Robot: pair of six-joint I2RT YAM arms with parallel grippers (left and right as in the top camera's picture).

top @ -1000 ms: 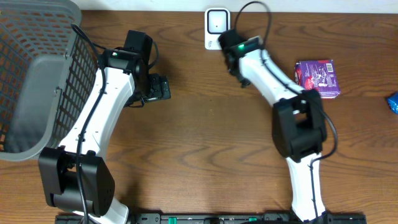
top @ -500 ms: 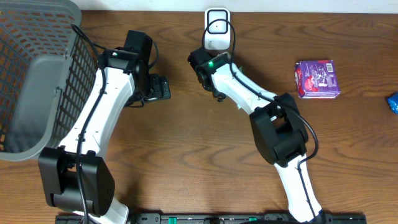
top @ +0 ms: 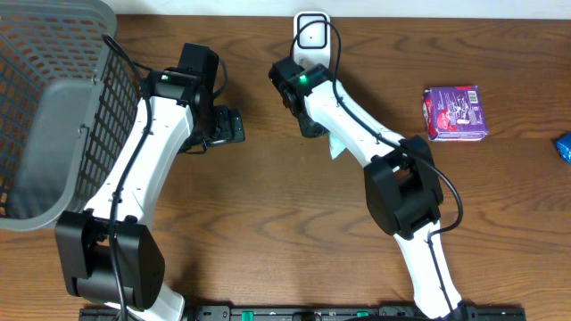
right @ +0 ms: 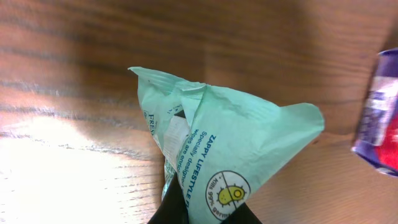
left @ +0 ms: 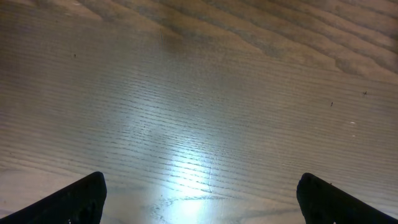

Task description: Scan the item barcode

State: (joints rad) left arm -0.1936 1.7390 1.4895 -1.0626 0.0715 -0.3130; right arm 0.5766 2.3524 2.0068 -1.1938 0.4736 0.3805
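The item is a mint-green printed packet [right: 236,143], pinched at its lower end by my right gripper [right: 199,214], which is shut on it. From overhead a corner of the packet [top: 336,146] pokes out beside the right gripper [top: 311,125], just below the white scanner [top: 310,34] at the table's far edge. No barcode shows clearly. My left gripper [left: 202,199] hangs open over bare wood, nothing between its fingers; overhead it is the left gripper [top: 227,127], left of centre.
A grey mesh basket [top: 45,116] fills the far left. A purple packet [top: 455,111] lies at the right, also the purple packet [right: 379,124] at the wrist view's edge. A blue item [top: 564,147] peeks in at the right border.
My right wrist swung left from beside the scanner and settled below it; the green packet now shows under the arm. The left arm has not moved.
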